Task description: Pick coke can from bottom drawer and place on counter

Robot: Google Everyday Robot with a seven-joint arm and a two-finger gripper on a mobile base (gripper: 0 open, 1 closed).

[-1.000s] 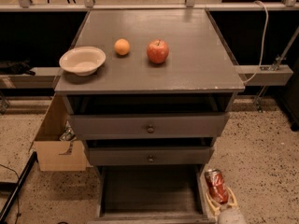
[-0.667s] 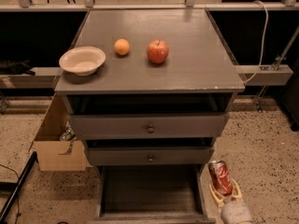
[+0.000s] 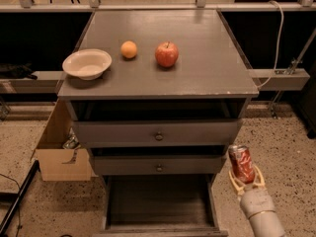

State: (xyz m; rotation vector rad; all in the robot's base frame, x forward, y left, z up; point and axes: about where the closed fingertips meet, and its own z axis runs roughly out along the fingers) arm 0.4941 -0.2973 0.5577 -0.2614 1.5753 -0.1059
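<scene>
The coke can is red with white lettering and a silvery top. My gripper is shut on it and holds it upright in the air, to the right of the cabinet and level with the middle drawer. The bottom drawer is pulled open below, and its dark floor is bare. The counter is the grey cabinet top, well above the can.
On the counter stand a white bowl, an orange and a red apple. Two shallower drawers with round knobs sit slightly open. A cardboard box stands on the floor at the left. A rail juts out at the right.
My gripper has lifted the coke can up and slightly to the right, from beside the bottom drawer to the height of the middle drawer.
</scene>
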